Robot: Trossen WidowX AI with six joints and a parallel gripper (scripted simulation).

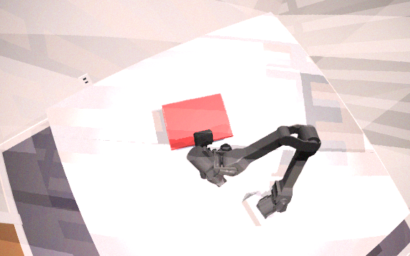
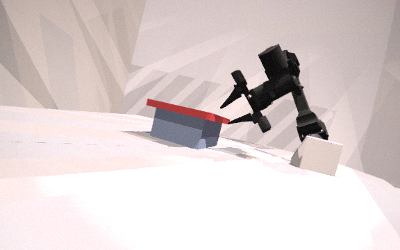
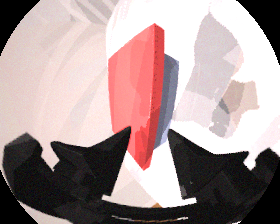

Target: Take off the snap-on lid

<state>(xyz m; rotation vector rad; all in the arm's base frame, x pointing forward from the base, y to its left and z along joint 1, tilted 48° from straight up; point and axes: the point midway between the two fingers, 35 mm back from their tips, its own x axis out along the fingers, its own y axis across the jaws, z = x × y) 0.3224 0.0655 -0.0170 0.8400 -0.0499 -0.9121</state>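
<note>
Claw fingers are seen parted about halfway at the near edge of the red lid, and nothing is gripped between them. From the exterior view, one pointed finger is raised above the lid's corner while the lower one is levelled at the lid's rim, its tip right at the edge; whether contact is made cannot be told. That stacked, one-over-one stance is lost in the top view, where the claw end is hidden under the wrist housing at about the middle of the lid's near edge.

The wrist view gives what neither of the others does: the lid is seen edge-on, running from 12 to 6 o'clock down into the gap between the two dark fingers, with a sliver of blue box showing at its 3 o'clock side.

The box is shown properly only from the exterior: a blue-grey body sitting on the white desk, with the lid seated on top and overhanging the walls. Its inside is hidden. From the top only the red rectangle is seen, the box beneath being covered.

The arm's pale base block is stood well apart from the box, toward 3 o'clock in the exterior view.
</note>
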